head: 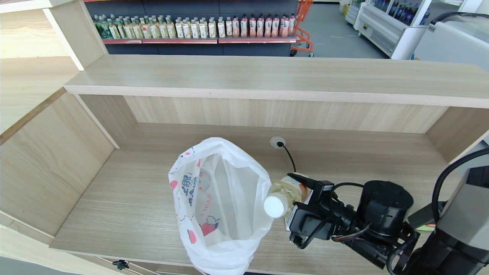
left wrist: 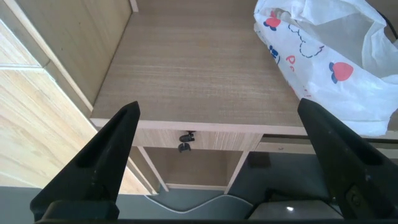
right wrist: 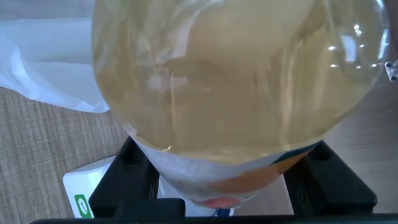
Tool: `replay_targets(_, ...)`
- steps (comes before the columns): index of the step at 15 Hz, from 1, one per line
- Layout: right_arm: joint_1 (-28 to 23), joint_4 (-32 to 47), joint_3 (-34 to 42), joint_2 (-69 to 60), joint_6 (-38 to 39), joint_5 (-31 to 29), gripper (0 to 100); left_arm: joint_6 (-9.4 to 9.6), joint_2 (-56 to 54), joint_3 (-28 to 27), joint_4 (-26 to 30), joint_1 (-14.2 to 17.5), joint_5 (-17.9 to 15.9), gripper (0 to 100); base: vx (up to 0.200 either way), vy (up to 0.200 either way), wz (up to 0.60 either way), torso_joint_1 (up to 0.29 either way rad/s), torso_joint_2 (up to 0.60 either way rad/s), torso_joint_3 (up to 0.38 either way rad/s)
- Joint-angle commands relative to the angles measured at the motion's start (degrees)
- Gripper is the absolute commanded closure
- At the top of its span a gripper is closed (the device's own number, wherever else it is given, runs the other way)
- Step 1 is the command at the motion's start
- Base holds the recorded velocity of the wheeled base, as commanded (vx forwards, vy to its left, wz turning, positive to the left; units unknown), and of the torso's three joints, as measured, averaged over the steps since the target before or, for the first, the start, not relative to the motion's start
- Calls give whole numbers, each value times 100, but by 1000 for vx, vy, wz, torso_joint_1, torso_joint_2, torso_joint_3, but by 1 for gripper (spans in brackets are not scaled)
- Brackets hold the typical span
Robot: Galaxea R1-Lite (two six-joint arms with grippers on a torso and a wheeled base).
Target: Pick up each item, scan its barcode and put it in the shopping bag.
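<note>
Bottle (head: 285, 191) of pale yellow liquid, white cap (head: 275, 206) at the shopping bag (head: 183, 191) rim, clamped sideways in right gripper (head: 300, 198) above wooden counter (head: 126, 206), left gripper (left wrist: 217, 111) spread wide, holding nothing, near counter's front edge

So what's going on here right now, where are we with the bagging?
The right end effector is shut on a bottle of pale yellow drink, holding it on its side with its white cap at the rim of the open shopping bag on the wooden counter. The bottle is not yet inside the bag. The left end effector hangs open off the counter's front edge, holding nothing.
</note>
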Motion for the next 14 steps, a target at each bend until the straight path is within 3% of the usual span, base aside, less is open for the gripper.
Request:
replay_targets(1,-11,-8,6,106,-1,2,100,-1,9,0,-4,0,-1,0,0,0,0,0,0,0)
replay_targets(10,51,-8,-29,-35,-10,-24,100,8,9,0,-4,0,-1,0,0,0,0,0,0,0)
replay_targets(14,341,176,-653,-799,420,-481,100,-1,9,0,-4,0,-1,0,0,0,0,0,0,0)
